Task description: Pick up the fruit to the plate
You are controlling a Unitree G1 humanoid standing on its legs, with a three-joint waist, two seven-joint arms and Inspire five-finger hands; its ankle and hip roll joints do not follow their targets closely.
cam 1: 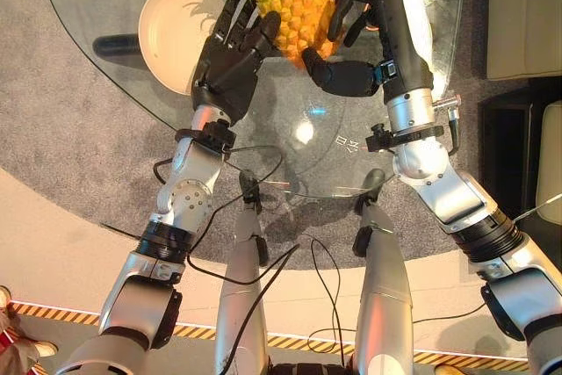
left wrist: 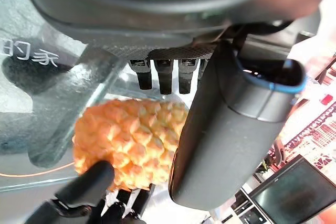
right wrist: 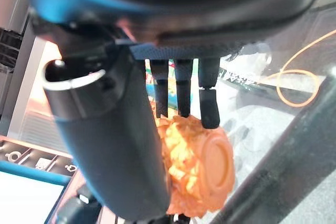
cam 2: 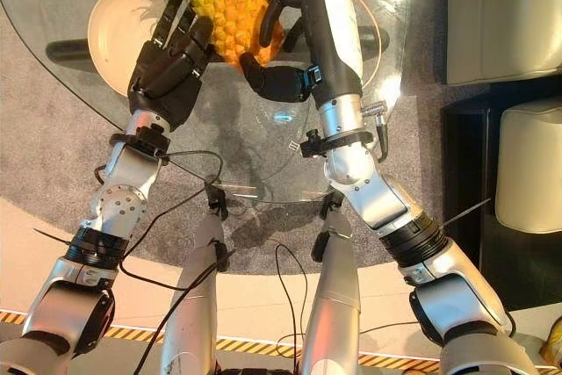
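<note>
You're looking down through a round glass table point(cam 1: 105, 59) onto grey carpet point(cam 1: 53, 129); nearer you the floor point(cam 1: 53, 234) turns pale beige, edged by a yellow-and-black striped tape point(cam 1: 307, 341); bright light glares on the glass; at right sit pale cushioned seats point(cam 2: 500, 15), possibly a sofa.

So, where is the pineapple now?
In the left eye view, the pineapple sits between the left hand and right hand, right of the plate.
</note>
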